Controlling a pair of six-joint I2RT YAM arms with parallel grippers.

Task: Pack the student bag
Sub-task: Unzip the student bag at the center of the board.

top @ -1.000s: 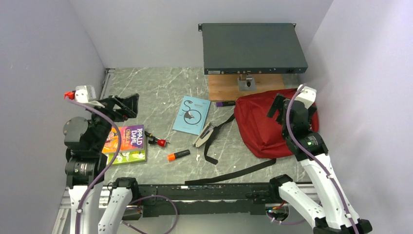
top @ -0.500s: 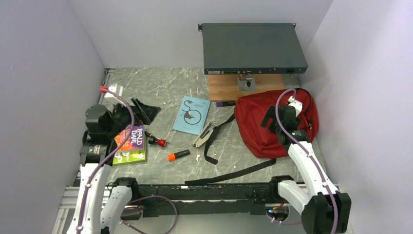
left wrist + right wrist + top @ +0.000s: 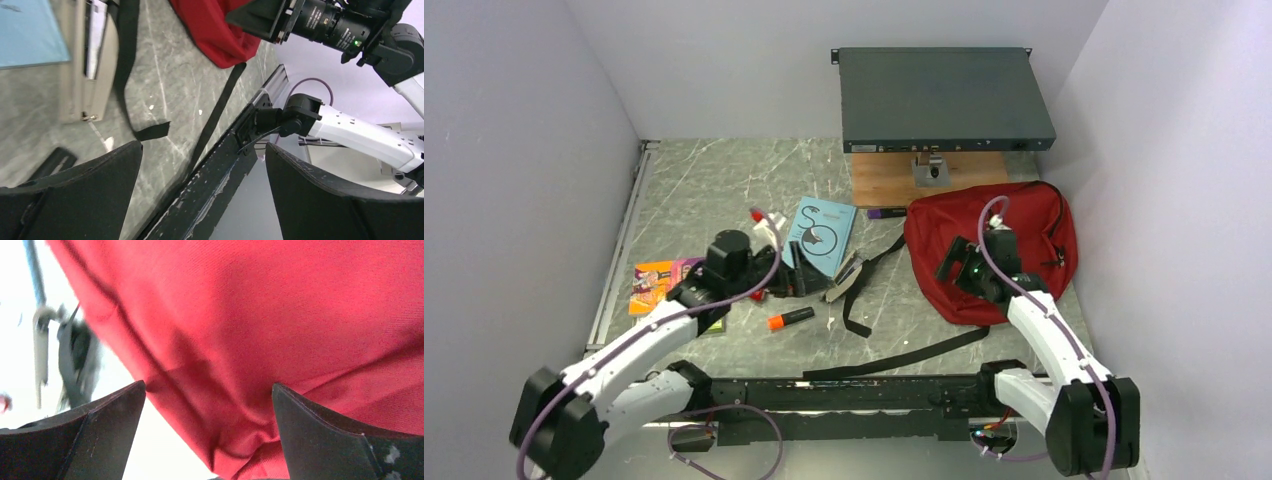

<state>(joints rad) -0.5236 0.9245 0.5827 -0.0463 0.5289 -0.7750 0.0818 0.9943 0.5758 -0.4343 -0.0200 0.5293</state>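
Note:
The student bag (image 3: 1014, 225), dark red, lies at the right of the table, and its long black straps (image 3: 894, 355) trail toward the front edge. My right gripper (image 3: 951, 268) hangs open over the bag's left front part. In the right wrist view the red fabric (image 3: 280, 330) fills most of the frame, creased between the spread fingers (image 3: 85, 435) of the right gripper (image 3: 207, 390). My left gripper (image 3: 809, 284) is open over the middle of the table, beside a light blue book (image 3: 819, 235) and a beige case (image 3: 844, 278). Nothing sits between its fingers (image 3: 70, 195).
An orange highlighter (image 3: 790, 319) lies near the front. A colourful Roald Dahl book (image 3: 659, 280) lies at the left, and a red marker (image 3: 757, 296) is partly hidden by my left arm. A grey rack unit (image 3: 944, 98) on a wooden board (image 3: 894, 180) stands at the back, with a purple pen (image 3: 886, 212) nearby.
My left arm has swung right from above the Roald Dahl book to the table's middle. The right gripper has come down and left onto the bag. Both stayed open.

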